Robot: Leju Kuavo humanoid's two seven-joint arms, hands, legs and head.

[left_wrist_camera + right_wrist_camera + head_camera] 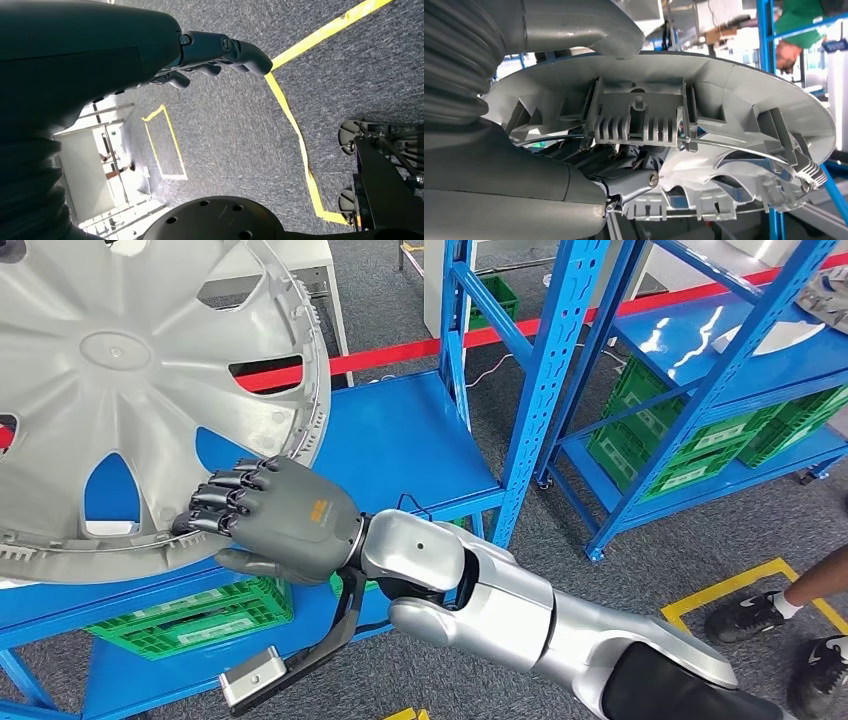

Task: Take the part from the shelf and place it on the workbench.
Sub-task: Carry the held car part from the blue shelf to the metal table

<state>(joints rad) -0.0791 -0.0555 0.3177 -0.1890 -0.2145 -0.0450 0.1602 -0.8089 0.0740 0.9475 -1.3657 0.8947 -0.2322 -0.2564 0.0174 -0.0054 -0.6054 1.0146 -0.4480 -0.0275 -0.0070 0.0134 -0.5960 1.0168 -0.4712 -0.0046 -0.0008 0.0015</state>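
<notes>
1. A large silver-grey wheel cover (130, 390) — the part — fills the upper left of the head view, lying over the left end of a blue shelf board (400, 440) and tilted up toward the camera.
2. The right hand (275, 520) grips the wheel cover at its near rim: dark fingers (225, 495) curl over the rim onto the inner face, and the thumb lies below the rim.
3. In the right wrist view the thick grey thumb (584, 25) presses on one face of the wheel cover (724, 100) while the darker fingers (634, 180) lie against the ribbed inner side with its wire ring.
4. The silver right arm (520, 610) reaches in from the lower right, across the front edge of the shelf board.
5. The left hand (210, 55) hangs over grey carpet (235, 130) marked with yellow tape (295, 130) — its fingers are stretched out, only slightly bent, and hold nothing.
6. Green crates (190, 620) sit on the lower level under the shelf board, and more green crates (690, 440) stand in the blue rack (700, 360) to the right.
7. A person's dark shoes (750, 615) stand at the right edge of the floor.
</notes>
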